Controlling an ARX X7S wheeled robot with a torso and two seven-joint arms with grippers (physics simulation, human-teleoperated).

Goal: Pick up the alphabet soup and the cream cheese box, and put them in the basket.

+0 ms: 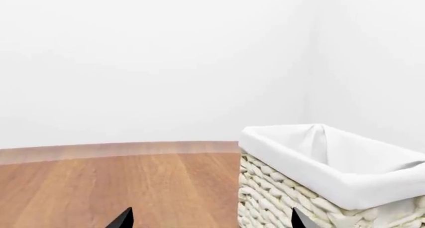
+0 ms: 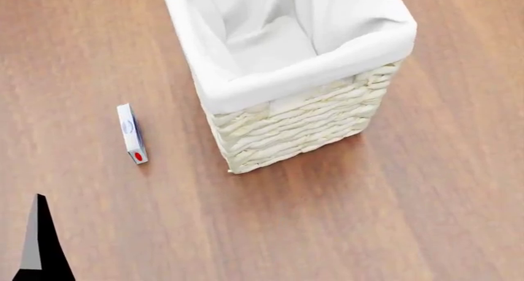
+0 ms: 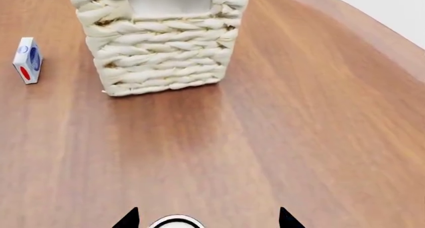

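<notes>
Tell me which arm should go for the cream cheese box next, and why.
Left, probably. In the head view the cream cheese box stands on the table left of the basket, on the same side as the left gripper. The right gripper would likely have to reach across past the basket.

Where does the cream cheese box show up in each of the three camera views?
Head view: the cream cheese box stands on edge on the wooden table, left of the basket.
Right wrist view: near the picture's left edge, beside the basket's woven wall, red spot facing the camera.
Left wrist view: not in it; only the basket, the table and a white wall show.
Shared landmark: the basket, seen in all three views.
</notes>
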